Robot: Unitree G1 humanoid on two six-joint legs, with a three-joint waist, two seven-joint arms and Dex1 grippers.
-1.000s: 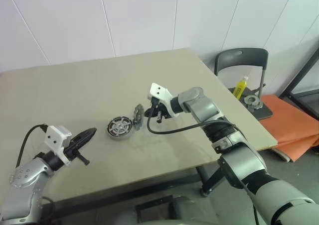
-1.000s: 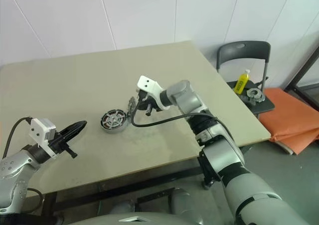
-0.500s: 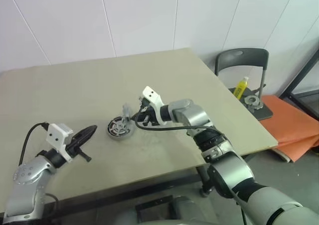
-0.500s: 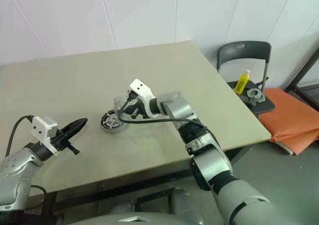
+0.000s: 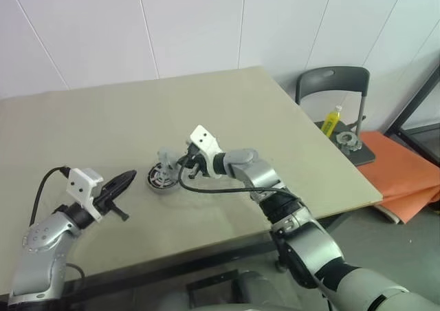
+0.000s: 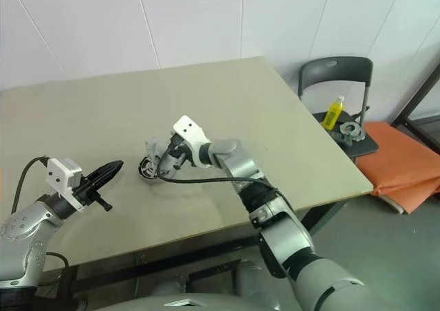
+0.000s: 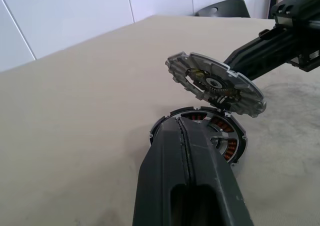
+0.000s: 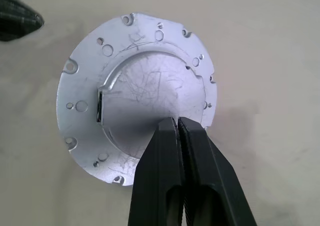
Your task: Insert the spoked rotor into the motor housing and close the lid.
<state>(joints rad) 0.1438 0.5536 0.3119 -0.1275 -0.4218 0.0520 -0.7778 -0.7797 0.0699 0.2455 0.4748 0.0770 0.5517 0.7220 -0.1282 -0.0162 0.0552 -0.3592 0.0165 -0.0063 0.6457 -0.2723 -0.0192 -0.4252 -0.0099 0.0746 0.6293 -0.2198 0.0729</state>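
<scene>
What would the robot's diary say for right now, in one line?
step: closing lid | right gripper: shut on lid, tilted just above motor housing | left gripper: shut, empty, beside housing

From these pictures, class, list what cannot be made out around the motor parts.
- Motor housing: near half hidden by the left gripper, left wrist view.
- Housing's far rim: covered by the tilted lid held above it.
- Lid's rim by the right gripper: hidden by its fingers, right wrist view.
- Whether the rotor sits inside: cannot tell.
</scene>
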